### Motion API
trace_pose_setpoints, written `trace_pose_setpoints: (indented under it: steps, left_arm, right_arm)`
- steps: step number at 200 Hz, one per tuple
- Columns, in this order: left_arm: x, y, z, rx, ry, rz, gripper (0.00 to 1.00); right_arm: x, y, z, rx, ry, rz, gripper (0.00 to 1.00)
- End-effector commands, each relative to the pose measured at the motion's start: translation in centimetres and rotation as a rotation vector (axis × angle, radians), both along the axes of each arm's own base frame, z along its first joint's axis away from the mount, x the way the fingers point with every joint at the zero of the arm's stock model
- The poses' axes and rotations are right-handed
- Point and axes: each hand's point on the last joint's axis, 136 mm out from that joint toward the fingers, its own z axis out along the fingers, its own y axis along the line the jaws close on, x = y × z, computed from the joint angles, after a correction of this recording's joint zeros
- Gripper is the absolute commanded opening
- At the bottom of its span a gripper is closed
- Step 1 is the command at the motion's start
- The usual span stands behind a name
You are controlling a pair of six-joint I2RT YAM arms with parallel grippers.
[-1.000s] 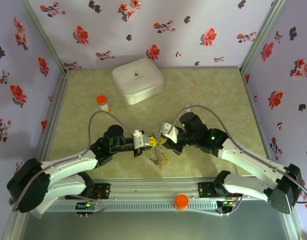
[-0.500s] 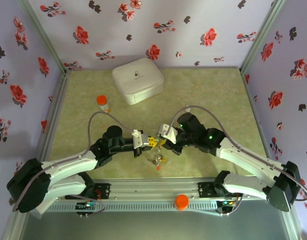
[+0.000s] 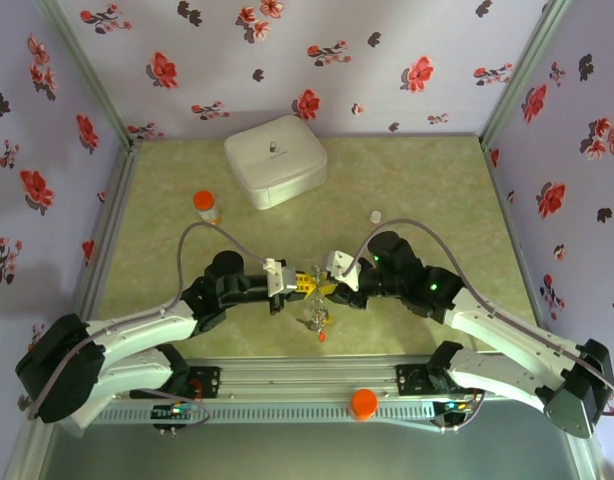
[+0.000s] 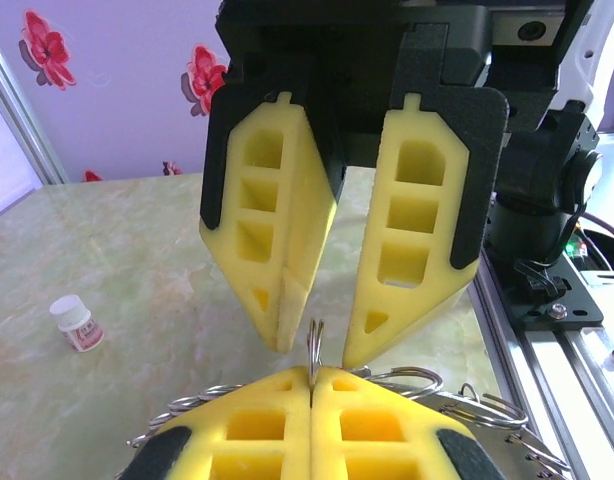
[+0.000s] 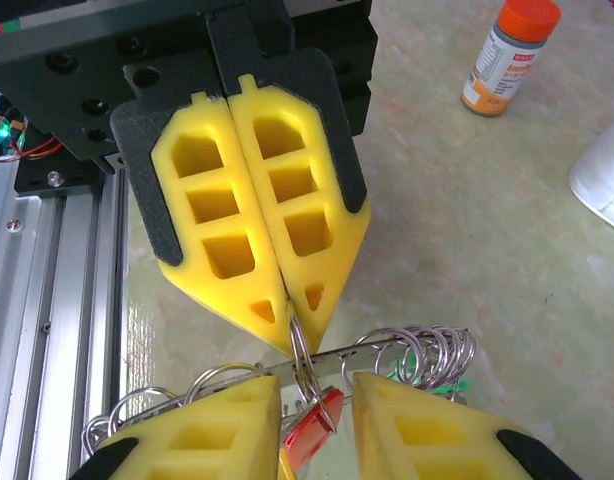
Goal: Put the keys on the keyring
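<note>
Right wrist, keyring (image 5: 387, 345) lying crosswise, red key (image 5: 312, 432) slanting down-left.

My two arms (image 3: 137, 335) wear white shells with black joints, a grey cable (image 3: 183, 250) looping over each. The fingers (image 4: 407, 238) are yellow foam, black-backed.

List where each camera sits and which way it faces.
Top external: above and behind the bases, looking down on the table; both arms, left end effector facing right end effector.
Left wrist: faces the open right end effector; own shut fingers at bottom.
Right wrist: faces the left end effector and orange-capped bottle; own fingers at bottom.
Shared: both wrist views show the metal ring the left end effector pinches.
</note>
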Motion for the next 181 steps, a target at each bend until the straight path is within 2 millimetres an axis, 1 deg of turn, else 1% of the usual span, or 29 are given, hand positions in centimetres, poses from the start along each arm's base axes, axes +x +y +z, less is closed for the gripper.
trace_pose_setpoints:
  steps: [1,17,27,48,56,58,63,66,69,73,80,94,95,109,124,155,181]
  left_arm:
    - [-0.4,-0.2,2.0,-0.071,-0.033,-0.028,0.00]
    - [-0.4,-0.2,1.9,-0.068,-0.029,-0.027,0.00]
    - [-0.4,-0.2,1.8,-0.067,-0.027,-0.027,0.00]
    - [-0.3,-0.2,1.8,-0.066,-0.022,-0.020,0.00]
    - [0.0,-0.1,1.7,-0.060,-0.021,0.001,0.00]
    - [0.2,-0.1,1.6,-0.057,-0.017,0.010,0.04]
    - [0.7,0.0,1.5,-0.048,-0.008,0.039,0.19]
    - [0.9,0.0,1.4,-0.039,-0.002,0.055,0.24]
    - [1.1,0.0,1.1,-0.025,0.003,0.066,0.27]
    - [1.2,0.0,1.1,-0.011,0.000,0.070,0.28]
    - [1.2,0.1,0.3,0.038,0.004,0.068,0.29]
    - [1.1,0.1,-0.5,0.100,0.006,0.059,0.28]
    - [1.1,0.1,-0.6,0.105,0.007,0.059,0.28]
    - [0.9,0.1,-1.3,0.147,0.012,0.047,0.26]
    - [0.6,-0.1,-1.7,0.165,0.018,0.036,0.25]
    - [0.4,-0.4,-1.2,0.146,0.002,0.023,0.25]
    - [0.2,-0.4,-0.7,0.133,-0.004,0.012,0.20]
  right_arm:
    - [0.0,0.7,0.5,0.039,-0.010,0.024,0.21]
    - [0.0,0.9,0.6,0.047,-0.007,0.031,0.18]
    - [0.0,1.1,0.6,0.054,-0.006,0.035,0.14]
    - [-0.1,1.1,0.5,0.041,0.000,0.045,0.01]
    - [-0.1,1.0,0.5,0.026,-0.003,0.048,0.00]
    - [-0.1,1.0,0.5,0.021,-0.005,0.048,0.00]
    - [0.0,0.8,0.4,0.004,-0.012,0.046,0.00]
    - [0.1,0.7,0.4,-0.008,-0.016,0.043,0.00]
    - [0.1,0.5,0.2,-0.025,-0.019,0.041,0.00]
    - [0.3,0.3,0.2,-0.042,-0.026,0.037,0.00]
    - [0.3,0.0,-0.1,-0.083,-0.029,0.036,0.00]
    - [0.4,-0.5,-0.3,-0.152,-0.042,0.044,0.00]
    - [0.5,-0.4,-0.1,-0.150,-0.048,0.043,0.00]
    - [0.4,-0.7,-0.6,-0.216,-0.050,0.053,0.00]
    - [0.4,-0.6,-0.6,-0.251,-0.054,0.069,0.00]
    - [0.2,0.3,-0.3,-0.279,-0.073,0.098,0.00]
    - [-0.1,1.1,-0.2,-0.286,-0.074,0.124,0.00]
